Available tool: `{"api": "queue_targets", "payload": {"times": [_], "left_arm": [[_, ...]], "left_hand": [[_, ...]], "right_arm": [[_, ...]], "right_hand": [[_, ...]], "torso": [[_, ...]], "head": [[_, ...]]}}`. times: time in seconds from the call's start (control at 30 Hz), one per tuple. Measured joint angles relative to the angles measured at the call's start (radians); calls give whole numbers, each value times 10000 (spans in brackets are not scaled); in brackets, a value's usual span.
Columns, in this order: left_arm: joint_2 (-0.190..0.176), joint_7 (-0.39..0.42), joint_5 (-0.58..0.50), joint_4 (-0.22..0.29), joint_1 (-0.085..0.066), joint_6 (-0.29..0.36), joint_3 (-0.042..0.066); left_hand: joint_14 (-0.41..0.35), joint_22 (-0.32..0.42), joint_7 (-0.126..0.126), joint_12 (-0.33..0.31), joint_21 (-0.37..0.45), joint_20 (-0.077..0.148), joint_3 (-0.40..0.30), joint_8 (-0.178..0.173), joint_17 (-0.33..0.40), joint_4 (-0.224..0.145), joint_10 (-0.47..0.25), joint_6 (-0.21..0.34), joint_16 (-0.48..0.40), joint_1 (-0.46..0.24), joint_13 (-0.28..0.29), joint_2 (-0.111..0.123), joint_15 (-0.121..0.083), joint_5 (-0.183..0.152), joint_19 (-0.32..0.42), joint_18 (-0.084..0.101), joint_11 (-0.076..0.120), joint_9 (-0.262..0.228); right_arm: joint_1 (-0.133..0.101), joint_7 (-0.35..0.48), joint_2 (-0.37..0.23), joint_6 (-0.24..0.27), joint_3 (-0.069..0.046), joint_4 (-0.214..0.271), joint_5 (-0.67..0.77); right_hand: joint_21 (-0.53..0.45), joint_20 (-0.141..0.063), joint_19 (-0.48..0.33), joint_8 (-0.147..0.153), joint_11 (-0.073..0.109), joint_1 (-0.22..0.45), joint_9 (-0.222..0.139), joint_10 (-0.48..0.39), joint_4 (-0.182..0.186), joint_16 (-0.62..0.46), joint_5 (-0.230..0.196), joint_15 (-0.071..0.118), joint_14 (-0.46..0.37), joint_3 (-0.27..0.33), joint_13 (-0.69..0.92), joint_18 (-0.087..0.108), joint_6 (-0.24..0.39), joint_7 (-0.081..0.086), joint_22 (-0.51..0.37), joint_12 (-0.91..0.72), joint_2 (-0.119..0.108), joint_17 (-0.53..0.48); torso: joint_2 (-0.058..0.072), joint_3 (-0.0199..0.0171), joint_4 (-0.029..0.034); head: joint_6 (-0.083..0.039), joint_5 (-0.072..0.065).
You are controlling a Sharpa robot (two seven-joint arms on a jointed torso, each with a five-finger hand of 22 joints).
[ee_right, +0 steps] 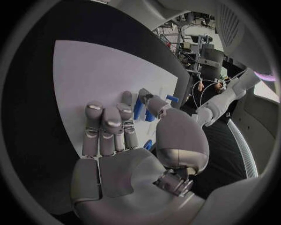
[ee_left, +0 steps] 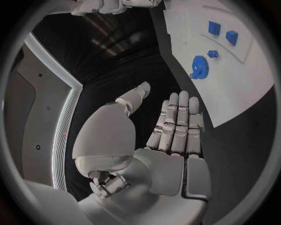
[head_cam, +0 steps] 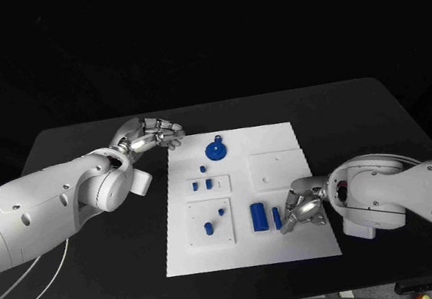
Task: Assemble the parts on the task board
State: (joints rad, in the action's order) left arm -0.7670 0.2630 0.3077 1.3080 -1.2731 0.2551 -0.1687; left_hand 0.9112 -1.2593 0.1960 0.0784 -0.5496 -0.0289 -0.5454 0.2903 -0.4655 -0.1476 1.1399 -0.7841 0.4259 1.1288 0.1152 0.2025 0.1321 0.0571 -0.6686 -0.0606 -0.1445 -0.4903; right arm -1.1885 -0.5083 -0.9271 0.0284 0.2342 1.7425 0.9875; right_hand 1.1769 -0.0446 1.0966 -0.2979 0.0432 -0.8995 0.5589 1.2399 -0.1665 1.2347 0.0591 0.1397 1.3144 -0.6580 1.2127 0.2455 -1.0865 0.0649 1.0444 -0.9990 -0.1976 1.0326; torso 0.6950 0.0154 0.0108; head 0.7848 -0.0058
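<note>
while left robot hand hovers spread off task board | right robot hand hovers near blue part at board edge

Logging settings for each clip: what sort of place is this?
Probably a robotics lab: a black table holding a white task board with small blue parts, and metal racks with equipment behind the right hand.

The task board lies mid-table; the gear sits at its far end, two long parts near its right front.
</note>
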Motion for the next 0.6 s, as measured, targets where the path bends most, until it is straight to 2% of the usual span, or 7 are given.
{"api": "queue_targets", "payload": {"times": [0.13, 0.3, 0.4, 0.6], "left_arm": [[-4, -1, 3, -2, 0, -1, 0], [0, -2, 6, -3, 0, -5, 0], [0, -2, 8, -3, 0, -6, 0], [0, -3, 10, -8, 0, -8, 0]], "left_hand": [[0, 0, 0, 0, 0, 0, 0, 0, 0, 0, 0, 0, 0, 0, 0, 0, 0, 0, 0, 6, 0, 0], [0, 1, 0, 0, 0, 0, 0, 0, 1, 0, 0, 0, 0, 0, 0, 0, 0, 0, 0, 16, 0, -1], [0, 1, 0, 0, 0, 0, 0, 0, 1, 0, 0, 0, 0, 0, -1, 0, 0, 0, 0, 20, 0, -1], [0, 2, 0, 0, 0, 0, 0, 0, -7, 0, 0, 0, 0, 0, 8, 0, 0, 0, 0, 31, 0, -1]], "right_arm": [[2, 52, -25, -51, 3, 1, -55], [15, 171, -85, -119, 13, 11, -226], [17, 228, -113, -137, 16, 9, -304], [24, 319, -182, -171, 19, 15, -399]], "right_hand": [[0, 0, 0, 0, -1, 69, -20, -1, -35, 0, 0, -1, 0, 71, 0, -1, -2, -2, 10, 0, -69, 0], [0, 0, 0, 85, -1, 307, -17, -2, -121, 0, 185, -12, -4, 467, 0, 1, -2, -3, 10, 0, -318, -2], [-4, 0, 0, 144, -2, 481, -5, -4, -158, 0, -12, -21, 4, 868, 0, 1, 1, 1, 10, 0, -490, -6], [-44, 1, -1, 115, -4, 556, 17, -8, -240, 0, -47, -7, -21, 1076, 0, 2, 3, 3, 10, 0, -461, -6]], "torso": [[0, 0, -1], [0, 0, -1], [0, 0, -1], [0, 0, -1]], "head": [[6, -7], [6, -6], [2, -1], [8, 6]]}}
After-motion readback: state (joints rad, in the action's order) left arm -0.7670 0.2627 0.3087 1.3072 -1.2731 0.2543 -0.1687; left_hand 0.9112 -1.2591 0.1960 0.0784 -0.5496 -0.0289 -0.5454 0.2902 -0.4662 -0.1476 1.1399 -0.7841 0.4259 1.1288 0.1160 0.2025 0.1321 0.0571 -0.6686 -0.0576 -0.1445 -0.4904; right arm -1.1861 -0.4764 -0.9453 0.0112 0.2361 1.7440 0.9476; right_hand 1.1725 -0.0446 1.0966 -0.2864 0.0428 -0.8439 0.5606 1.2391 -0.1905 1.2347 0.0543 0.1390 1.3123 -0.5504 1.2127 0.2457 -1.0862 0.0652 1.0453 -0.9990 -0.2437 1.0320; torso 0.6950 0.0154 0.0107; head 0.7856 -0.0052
